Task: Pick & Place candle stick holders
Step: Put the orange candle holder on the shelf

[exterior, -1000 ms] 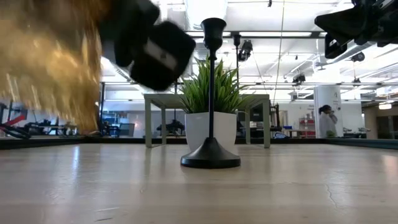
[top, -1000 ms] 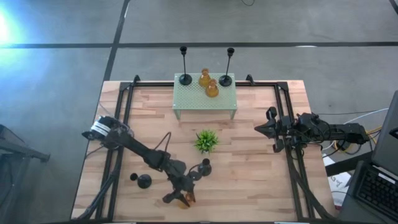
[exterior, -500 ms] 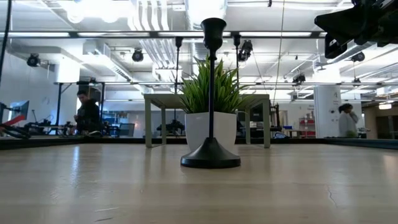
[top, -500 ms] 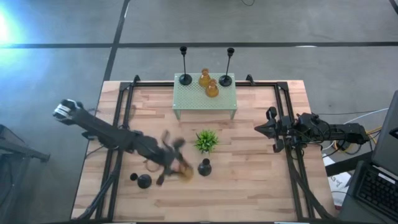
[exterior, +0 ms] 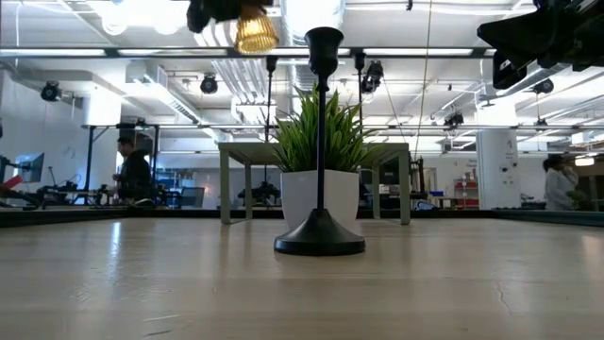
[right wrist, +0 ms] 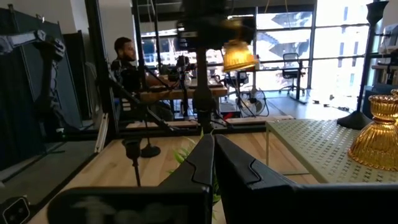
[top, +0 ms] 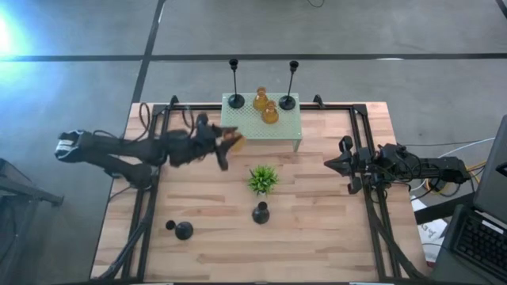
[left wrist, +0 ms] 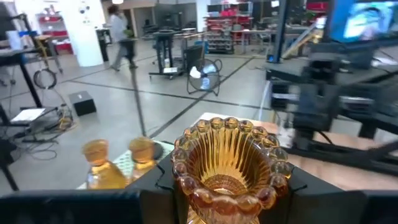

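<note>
Amber ribbed glass, a squat candle holder (top: 234, 140), is sitting clamped in our left gripper (top: 226, 142), lifted above the table beside the left end of the pale green perforated metal stand (top: 261, 129). In our left wrist view the holder (left wrist: 227, 163) is filling the space between the two dark fingers (left wrist: 152, 186), which are pressing against its sides, its beaded rim facing back toward the camera. In the low view it (exterior: 256, 31) is hanging high up, clear of the wooden table (exterior: 302, 283).

Two more amber glass holders (top: 265, 105) are standing close together on the stand, flanked by two tall thin-stemmed black holders, one at the left (top: 235, 84) and one at the right (top: 289, 85) of its back edge. On the bare tabletop a tall thin-stemmed black holder (top: 261, 213) is sitting just in front of the small spiky green plant (top: 263, 179), and a second tall thin-stemmed black holder (top: 181, 229) is resting well apart, nearer the front-left corner.

Our right gripper (top: 346, 165) is waiting over the right side of the table, its fingers (right wrist: 205, 163) pressed together and holding nothing
</note>
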Available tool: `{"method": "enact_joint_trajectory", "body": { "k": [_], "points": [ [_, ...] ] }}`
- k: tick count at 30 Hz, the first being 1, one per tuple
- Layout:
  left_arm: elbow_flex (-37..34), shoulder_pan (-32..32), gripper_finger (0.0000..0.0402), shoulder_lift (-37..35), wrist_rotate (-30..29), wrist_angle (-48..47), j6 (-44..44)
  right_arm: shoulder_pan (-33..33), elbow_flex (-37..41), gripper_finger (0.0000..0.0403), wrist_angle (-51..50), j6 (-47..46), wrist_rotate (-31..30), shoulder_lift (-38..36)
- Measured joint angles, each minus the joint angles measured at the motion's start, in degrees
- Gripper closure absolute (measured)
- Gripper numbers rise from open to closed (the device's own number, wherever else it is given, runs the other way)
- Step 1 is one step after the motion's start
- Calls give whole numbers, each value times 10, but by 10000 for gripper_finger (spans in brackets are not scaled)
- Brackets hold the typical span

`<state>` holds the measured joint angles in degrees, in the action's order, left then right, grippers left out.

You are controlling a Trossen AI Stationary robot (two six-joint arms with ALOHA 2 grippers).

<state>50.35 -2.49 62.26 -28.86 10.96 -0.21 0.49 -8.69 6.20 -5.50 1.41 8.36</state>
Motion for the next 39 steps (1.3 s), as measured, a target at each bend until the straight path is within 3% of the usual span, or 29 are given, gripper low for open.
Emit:
{"method": "enact_joint_trajectory", "body": {
  "k": [6, 12, 26, 39],
  "points": [
    [0, 110, 272, 27, 75, 17, -21, 0, 0, 394, 0, -1, 0, 0],
    [0, 170, 272, 78, 111, 74, -23, 0, 0, 394, 0, 0, 0, 0],
    [70, 221, 272, 206, 123, 70, 19, 0, 0, 394, 0, 1, 0, 0],
    [70, 246, 272, 246, 126, 76, 16, 0, 0, 394, 0, 1, 0, 0]
  ]
}}
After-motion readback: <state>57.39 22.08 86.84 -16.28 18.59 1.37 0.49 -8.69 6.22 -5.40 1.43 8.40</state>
